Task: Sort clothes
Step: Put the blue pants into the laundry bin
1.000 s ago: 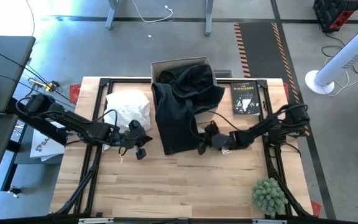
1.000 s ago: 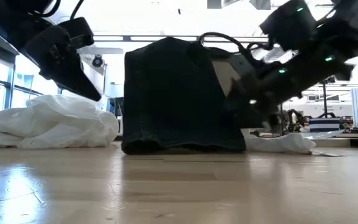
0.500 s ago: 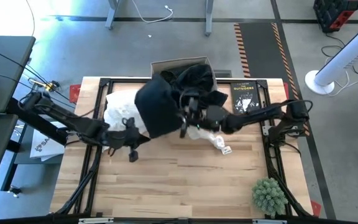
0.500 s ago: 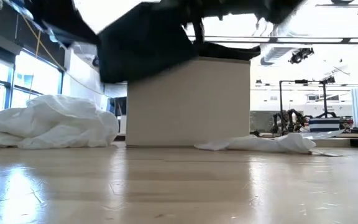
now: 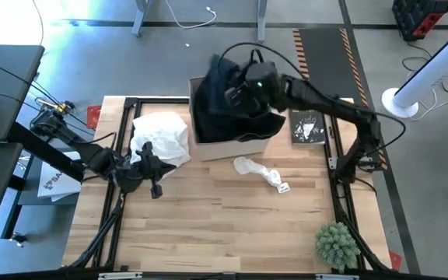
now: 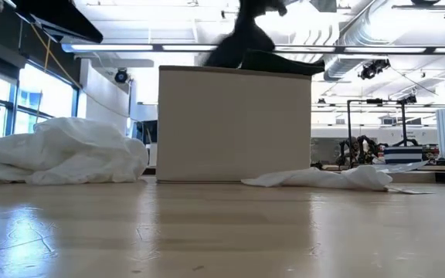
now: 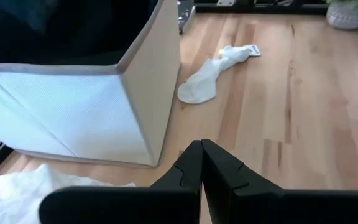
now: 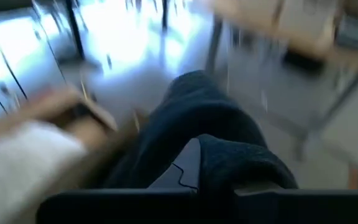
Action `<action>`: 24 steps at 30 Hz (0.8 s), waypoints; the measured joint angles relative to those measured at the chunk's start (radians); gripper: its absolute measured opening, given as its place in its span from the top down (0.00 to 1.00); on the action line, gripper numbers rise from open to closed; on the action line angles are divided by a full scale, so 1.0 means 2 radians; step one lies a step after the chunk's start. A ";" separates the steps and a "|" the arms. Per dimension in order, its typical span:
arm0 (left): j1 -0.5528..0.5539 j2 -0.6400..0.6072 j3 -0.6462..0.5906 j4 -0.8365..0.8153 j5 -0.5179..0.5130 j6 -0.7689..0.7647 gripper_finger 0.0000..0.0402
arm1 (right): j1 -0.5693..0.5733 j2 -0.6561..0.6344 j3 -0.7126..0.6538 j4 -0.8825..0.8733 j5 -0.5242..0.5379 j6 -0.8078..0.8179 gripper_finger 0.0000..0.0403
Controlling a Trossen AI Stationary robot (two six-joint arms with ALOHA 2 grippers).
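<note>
Some readable text at the left: "SA…"

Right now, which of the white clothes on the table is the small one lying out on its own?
The white sock, lying flat on the bare wood in front of the box. The other white garment is a big crumpled heap left of the box.

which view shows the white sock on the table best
The left wrist view: the white sock lies in plain sight beside the fabric bin. The high view shows it small; the low view shows it edge-on; the right wrist view misses it.
</note>
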 joint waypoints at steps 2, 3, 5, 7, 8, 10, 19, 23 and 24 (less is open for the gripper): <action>0.000 0.001 0.000 -0.003 -0.001 0.000 1.00 | -0.023 0.017 0.000 -0.053 -0.033 0.036 1.00; 0.000 0.001 0.000 -0.003 -0.002 0.000 1.00 | -0.033 0.028 -0.008 -0.067 -0.048 0.048 1.00; 0.000 0.001 0.000 -0.003 -0.002 0.000 1.00 | -0.050 0.057 -0.031 -0.077 -0.089 0.066 1.00; 0.000 0.001 0.000 -0.003 -0.001 0.000 1.00 | -0.064 0.094 -0.056 -0.059 -0.150 0.068 1.00; 0.000 0.001 0.000 -0.003 -0.002 0.000 1.00 | -0.069 0.115 -0.066 -0.044 -0.176 0.068 1.00; 0.000 0.001 0.000 -0.003 -0.002 0.000 1.00 | -0.076 0.155 -0.077 -0.019 -0.213 0.067 1.00; 0.000 0.001 0.000 -0.003 -0.002 0.000 1.00 | -0.082 0.212 -0.076 0.014 -0.249 0.059 1.00; 0.000 0.001 0.000 -0.003 -0.002 0.000 1.00 | -0.076 0.170 -0.051 -0.018 -0.250 0.048 0.99; 0.000 0.001 0.000 -0.003 -0.001 0.000 1.00 | -0.072 0.158 -0.044 -0.029 -0.253 0.044 0.98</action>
